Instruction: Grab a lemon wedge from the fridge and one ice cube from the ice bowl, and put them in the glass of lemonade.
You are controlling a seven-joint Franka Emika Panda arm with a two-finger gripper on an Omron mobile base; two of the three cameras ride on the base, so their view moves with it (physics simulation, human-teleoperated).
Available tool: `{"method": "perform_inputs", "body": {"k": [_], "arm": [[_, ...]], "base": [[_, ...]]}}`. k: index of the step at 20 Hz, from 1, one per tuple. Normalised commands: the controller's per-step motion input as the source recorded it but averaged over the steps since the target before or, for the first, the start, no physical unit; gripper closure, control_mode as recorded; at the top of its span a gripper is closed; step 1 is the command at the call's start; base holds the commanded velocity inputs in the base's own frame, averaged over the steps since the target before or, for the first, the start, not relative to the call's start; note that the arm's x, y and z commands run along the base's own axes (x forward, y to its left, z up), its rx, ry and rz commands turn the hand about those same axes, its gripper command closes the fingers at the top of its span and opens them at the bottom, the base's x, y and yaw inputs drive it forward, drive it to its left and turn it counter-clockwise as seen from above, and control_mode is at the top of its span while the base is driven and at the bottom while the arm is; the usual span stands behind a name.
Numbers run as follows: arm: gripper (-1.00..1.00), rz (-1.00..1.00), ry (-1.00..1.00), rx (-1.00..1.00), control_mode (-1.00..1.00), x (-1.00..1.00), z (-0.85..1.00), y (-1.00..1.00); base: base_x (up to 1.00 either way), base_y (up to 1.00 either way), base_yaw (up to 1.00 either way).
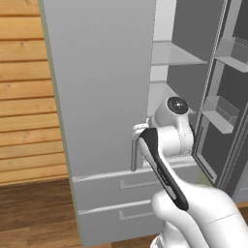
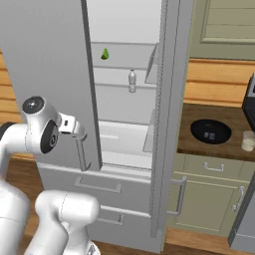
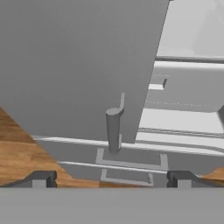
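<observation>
The hand (image 3: 112, 178) is released, its two dark fingertips (image 3: 43, 178) spread wide apart with nothing between them. It points at the bar handle (image 3: 113, 130) at the lower edge of the left fridge door (image 3: 78, 65), and hangs just short of it without touching. In the right base view the hand (image 2: 74, 130) sits at the top of that same handle (image 2: 82, 154), close against the door's edge.

The fridge (image 2: 129, 124) is light grey, with its left door shut and its right door (image 2: 167, 114) swung open, so the shelves inside can be seen. The lemon wedge (image 2: 105, 54), a tiny green-yellow piece, lies on the upper shelf (image 2: 124, 56) inside. A small bottle (image 2: 132, 80) stands on the shelf below it. Under the doors are two drawers (image 2: 94, 187) with their own bar handles.

To the right of the fridge, a brown counter (image 2: 199, 142) tops the beige cabinets (image 2: 209, 199). The ice bowl (image 2: 210, 131), round and glossy black, rests on it. The glass of lemonade (image 2: 248, 140) stands just to the right of the bowl, apart from it, with pale liquid inside. The bowl's contents are too small to make out.
</observation>
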Motion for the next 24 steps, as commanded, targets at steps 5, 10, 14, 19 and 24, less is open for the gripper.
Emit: {"method": "perform_inputs", "body": {"k": [5, 10, 14, 19, 24], "arm": [[-1.0, 0.0, 0.0, 0.0, -1.0, 0.29, -0.27, 0.0], [-1.0, 0.0, 0.0, -0.01, -1.0, 0.3, -0.39, 0.05], [-1.0, 0.0, 0.0, -0.06, -1.0, 0.29, -0.51, 0.12], [-1.0, 0.0, 0.0, -0.03, -1.0, 0.25, -0.24, 0.03], [-1.0, 0.0, 0.0, 0.0, -1.0, 0.34, -0.14, 0.0]], "base": [[0.0, 0.0, 0.0], [0.0, 0.0, 0.0], [0.0, 0.0, 0.0], [0.0, 0.0, 0.0], [0.0, 0.0, 0.0]]}}
